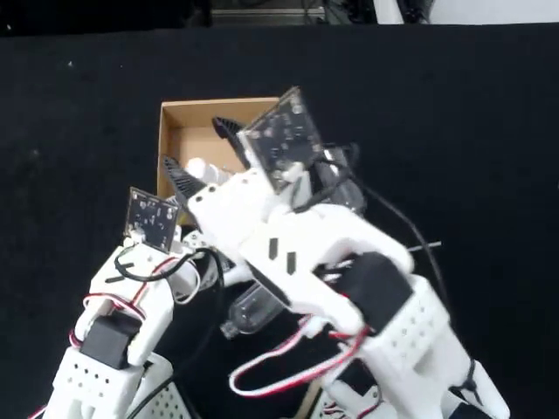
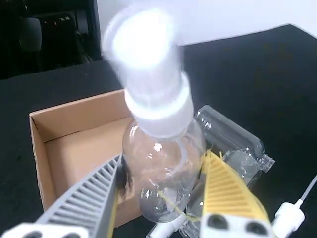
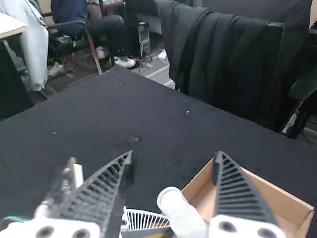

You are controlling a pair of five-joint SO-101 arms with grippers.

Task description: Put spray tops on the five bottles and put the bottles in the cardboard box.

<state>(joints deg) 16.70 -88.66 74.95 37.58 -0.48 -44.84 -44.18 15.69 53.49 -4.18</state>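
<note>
Left wrist view is showing a blurred white top (image 2: 148, 74) on the clear bottle (image 2: 161, 188). The left pincer (image 2: 163, 157) is clamping it close to the cardboard box (image 2: 74, 116), and the right pincer (image 3: 173, 154) is about half open.

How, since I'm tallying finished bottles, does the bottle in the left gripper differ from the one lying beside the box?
The gripped bottle carries a white top; the lying bottle has a bare, open neck. The gripped bottle sits clamped in the left gripper; the lying bottle rests on its side on the table beside the box. Both are clear.
</note>
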